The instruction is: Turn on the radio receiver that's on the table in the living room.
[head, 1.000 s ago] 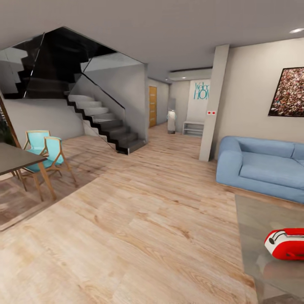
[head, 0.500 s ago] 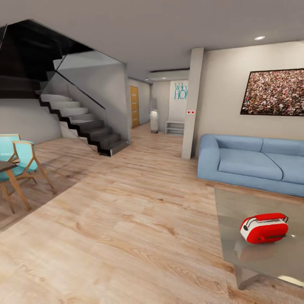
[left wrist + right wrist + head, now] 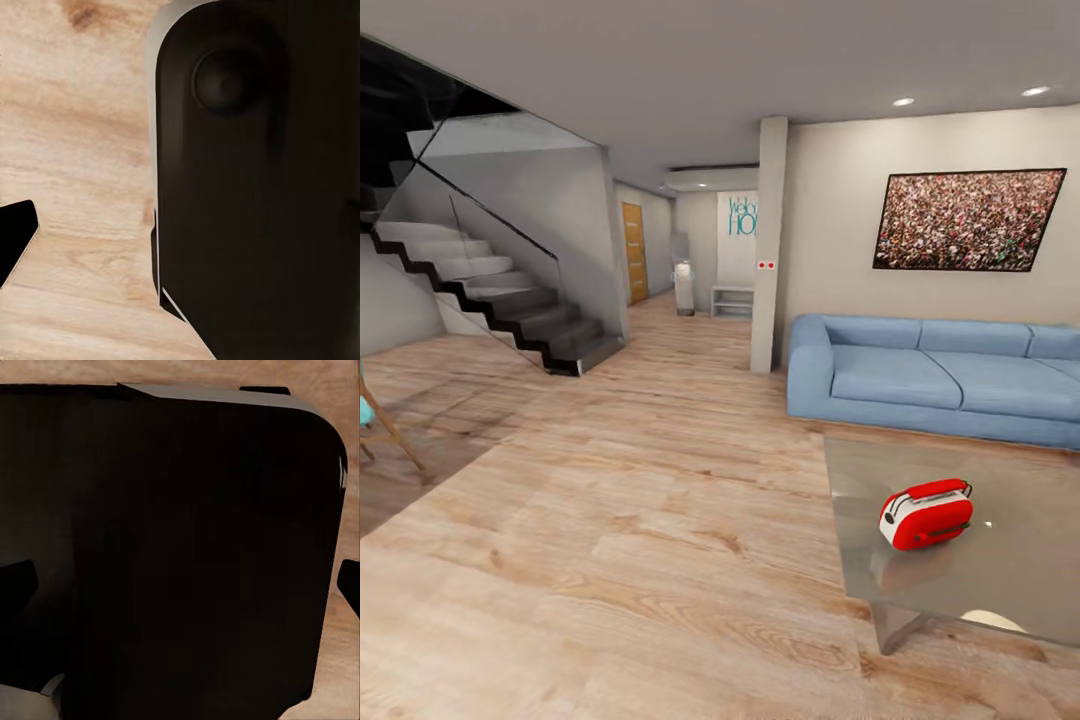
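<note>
Jaws: open on both arms; both wrist views look at a dark rounded body of the robot over wood floor (image 3: 75,150), and black fingertips show at the edges, set wide apart.
Radio receiver (image 3: 926,513): red, lying on the near left part of the table (image 3: 1020,560), white end panel facing left, thin wire handle along its top.
Table: low, glossy grey top, just in front of the blue sofa (image 3: 930,375).
Handling, as a judgement: small, rigid and probably light, so a push on a switch could slide it over the slick top.
Where to touch: likely the white panel or top edge; steady the red body from the far side.
Controls: too small to tell.
Surroundings: staircase (image 3: 490,300) well apart, on the left.
</note>
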Robot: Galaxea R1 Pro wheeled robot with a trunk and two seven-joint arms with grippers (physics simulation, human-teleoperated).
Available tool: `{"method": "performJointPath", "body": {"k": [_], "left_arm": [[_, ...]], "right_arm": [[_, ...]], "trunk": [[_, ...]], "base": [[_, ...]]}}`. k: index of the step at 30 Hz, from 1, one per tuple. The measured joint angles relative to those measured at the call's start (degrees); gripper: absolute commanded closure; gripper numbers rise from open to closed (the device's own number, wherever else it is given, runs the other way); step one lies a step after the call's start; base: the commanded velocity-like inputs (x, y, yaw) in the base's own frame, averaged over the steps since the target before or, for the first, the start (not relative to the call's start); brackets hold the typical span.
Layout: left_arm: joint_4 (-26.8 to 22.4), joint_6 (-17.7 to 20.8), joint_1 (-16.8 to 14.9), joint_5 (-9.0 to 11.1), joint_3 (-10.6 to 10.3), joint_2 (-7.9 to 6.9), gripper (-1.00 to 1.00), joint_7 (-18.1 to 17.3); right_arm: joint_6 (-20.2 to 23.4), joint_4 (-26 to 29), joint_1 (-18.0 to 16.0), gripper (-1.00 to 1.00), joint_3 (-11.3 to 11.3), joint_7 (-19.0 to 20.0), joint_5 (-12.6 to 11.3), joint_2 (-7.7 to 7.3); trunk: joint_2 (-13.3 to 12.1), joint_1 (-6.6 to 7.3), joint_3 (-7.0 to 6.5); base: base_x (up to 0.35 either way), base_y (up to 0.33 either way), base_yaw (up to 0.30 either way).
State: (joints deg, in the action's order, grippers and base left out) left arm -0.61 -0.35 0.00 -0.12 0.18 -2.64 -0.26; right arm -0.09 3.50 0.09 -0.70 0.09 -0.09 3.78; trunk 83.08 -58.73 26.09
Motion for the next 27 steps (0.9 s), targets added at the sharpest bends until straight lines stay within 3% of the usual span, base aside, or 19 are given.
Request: {"method": "performJointPath", "body": {"k": [27], "left_arm": [[0.00, 0.00, 0.00, -0.04, 0.00, 0.00, -1.00, 0.00]], "right_arm": [[0.00, -0.02, 0.00, -1.00, 0.00, 0.00, 0.00, 0.00]], "trunk": [[0.00, 0.00, 0.00]], "base": [[0.000, 0.000, -0.267]]}}
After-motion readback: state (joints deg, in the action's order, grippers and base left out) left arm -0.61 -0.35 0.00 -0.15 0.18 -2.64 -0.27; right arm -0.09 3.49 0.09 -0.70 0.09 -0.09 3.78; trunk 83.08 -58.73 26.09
